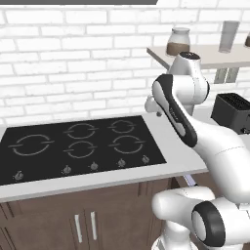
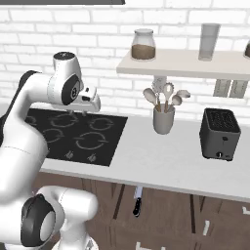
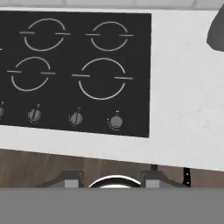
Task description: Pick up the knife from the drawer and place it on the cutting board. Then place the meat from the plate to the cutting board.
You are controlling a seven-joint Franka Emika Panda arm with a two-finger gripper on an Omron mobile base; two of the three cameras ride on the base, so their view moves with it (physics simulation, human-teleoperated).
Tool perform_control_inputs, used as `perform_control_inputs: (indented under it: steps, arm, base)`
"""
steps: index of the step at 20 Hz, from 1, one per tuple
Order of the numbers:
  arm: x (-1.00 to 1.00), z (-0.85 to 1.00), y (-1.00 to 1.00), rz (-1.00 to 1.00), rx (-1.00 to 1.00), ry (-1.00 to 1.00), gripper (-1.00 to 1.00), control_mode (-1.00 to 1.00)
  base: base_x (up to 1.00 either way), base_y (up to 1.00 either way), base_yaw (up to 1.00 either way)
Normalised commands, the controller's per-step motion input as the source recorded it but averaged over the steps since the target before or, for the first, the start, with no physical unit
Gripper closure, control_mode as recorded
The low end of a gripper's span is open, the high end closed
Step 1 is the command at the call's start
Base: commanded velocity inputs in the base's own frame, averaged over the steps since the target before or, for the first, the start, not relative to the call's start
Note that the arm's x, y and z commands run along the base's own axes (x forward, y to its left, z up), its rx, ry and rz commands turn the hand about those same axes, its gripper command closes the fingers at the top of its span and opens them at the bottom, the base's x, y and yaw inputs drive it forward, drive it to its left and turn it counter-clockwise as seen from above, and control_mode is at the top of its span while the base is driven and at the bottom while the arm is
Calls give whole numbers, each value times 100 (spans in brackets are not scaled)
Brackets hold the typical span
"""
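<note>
Arm: we saw it raised over the hob, hand pointing down.
Gripper: fingers apart, holding nothing.
Knife: we found it in the open drawer below the counter, right of the hob.
Surroundings: utensil jar, toaster, shelf with jar.

My arm is glossy white, built from thick rounded links. I see dark grey bands and round caps at its joints, and one long dark panel along a link. The top joint has a flat dark cap. The small white hand looks blocky, with dark details beneath it.
</note>
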Motion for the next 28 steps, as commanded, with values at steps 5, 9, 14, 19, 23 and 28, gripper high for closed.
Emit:
perform_control_inputs:
  steps: [5, 9, 14, 19, 23, 28]
  arm:
    - [-59, 0, -26, 0, -1, 0, -100, -100]
    - [-100, 0, -57, 0, 0, 0, -100, -100]
    - [-99, -6, -42, 0, -9, 1, -100, -100]
    - [-40, -3, -14, -1, -1, 0, -100, 100]
    - [0, 0, 0, 0, 0, 0, -100, 100]
    - [0, 0, 0, 0, 0, 0, -100, 100]
  base:
    - [0, 0, 0]
    - [0, 0, 0]
    - [0, 0, 0]
    - [0, 0, 0]
    - [-17, 0, -5]
    - [-20, 2, -51]
